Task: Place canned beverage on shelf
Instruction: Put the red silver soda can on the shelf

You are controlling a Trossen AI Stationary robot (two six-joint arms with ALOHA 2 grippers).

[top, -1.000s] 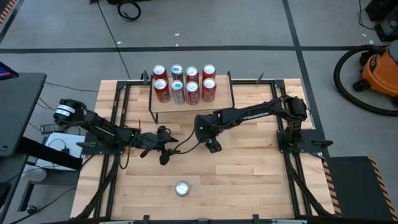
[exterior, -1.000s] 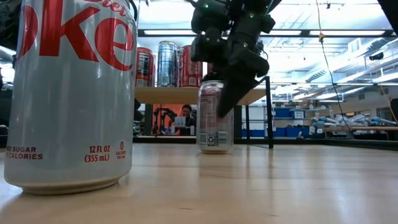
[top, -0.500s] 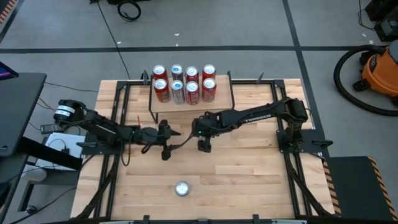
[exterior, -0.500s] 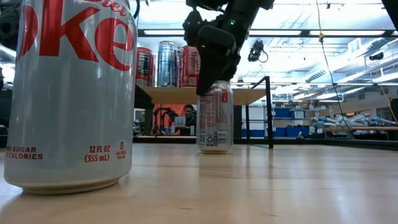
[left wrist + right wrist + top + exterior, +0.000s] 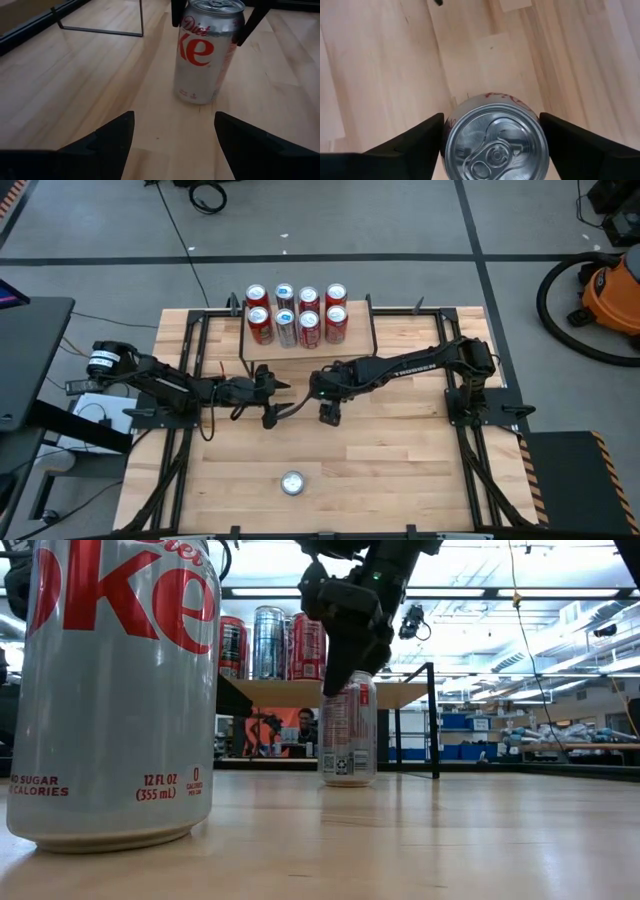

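Observation:
A silver Diet Coke can (image 5: 331, 416) stands upright on the wooden table in front of the shelf (image 5: 355, 330). It also shows in the low view (image 5: 347, 730) and the left wrist view (image 5: 207, 50). My right gripper (image 5: 492, 145) is open and points down over it, one finger on either side of the can's top (image 5: 496, 142). My left gripper (image 5: 172, 145) is open and empty, low over the table just left of this can, pointing at it. Several red and silver cans (image 5: 296, 314) stand on the shelf's top board. A second Diet Coke can (image 5: 292, 482) stands near the table's front edge. My right gripper's fingers (image 5: 415, 145) come from above and reach a little below the can's rim (image 5: 235, 10) on two opposite sides. I cannot tell whether they touch it. The can stands upright with its base on the table.
The shelf's thin black legs (image 5: 140, 17) stand just beyond the can. Black frame rails (image 5: 190, 380) run along the table's left and right sides. The second can fills the left of the low view (image 5: 115, 690). A person sits in the room far behind the table (image 5: 304, 730).
My right gripper has turned and risen a little, staying above the standing can, with its fingers around the can's top. My left gripper has gone toward the table's right and far edges, closer to the can. The can has stayed in place.

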